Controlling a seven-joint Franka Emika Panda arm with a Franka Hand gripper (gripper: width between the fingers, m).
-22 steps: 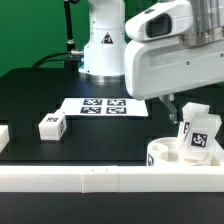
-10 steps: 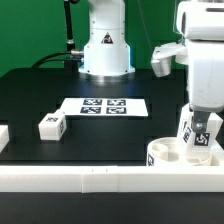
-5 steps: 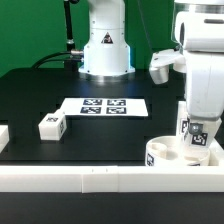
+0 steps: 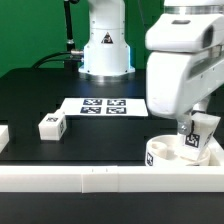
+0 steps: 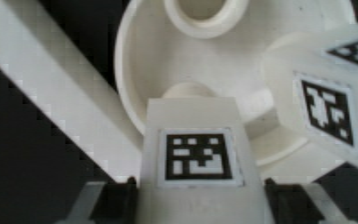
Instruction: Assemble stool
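Since half a second ago the wrist has turned about its own axis. It now shows you its broad face in the exterior view, while the seat [image 4: 160, 157] sits where it was. Nearest you, the front rail [image 4: 90, 180] runs along the table edge, and the seat lies just behind it, close to touching, at the exterior view's right.

The gripper [image 5: 197, 196] hangs over the seat's rim. Its fingers [image 5: 105, 198] are clamped on either side of the held leg [image 5: 197, 150], which stands upright on the seat. A second leg [image 5: 345, 85] stands on the seat just beside it.

The step looks like twisting this leg into its socket. You will probably need to let go, turn back and grip again, keeping the leg square so it does not bind.

Room is tight here, with the rail in front and the second leg at the side, so lift straight up before any sideways move.

Further back, the loose leg [image 4: 50, 125] waits on open black table [image 4: 40, 95], well apart from the seat. Beyond it lies the marker board [image 4: 104, 105].
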